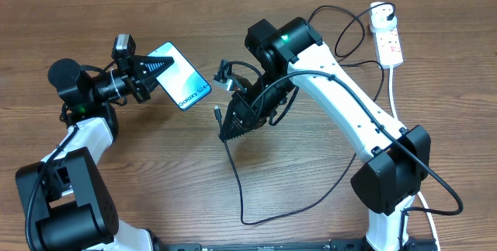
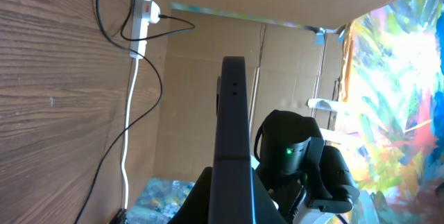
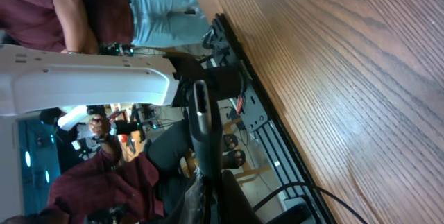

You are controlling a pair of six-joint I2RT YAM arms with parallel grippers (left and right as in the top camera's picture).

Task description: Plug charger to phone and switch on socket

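Now the left claw (image 1: 159,68) pinches the phone (image 1: 186,80) left of mid-table, and the right claw (image 1: 227,130) pinches the charger (image 1: 217,115) just behind its tip, mid-table. It is probably limp and light, so holding close to the stiff tip suits it

phone (image 1: 180,76) left; charger (image 1: 217,115) centre; socket (image 1: 388,41) right

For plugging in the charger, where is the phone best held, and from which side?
Pinch the phone at its upper-left end, coming from the left, as the left gripper does. It is slim and points its free lower-right end at the charger, so that end must be left uncovered.
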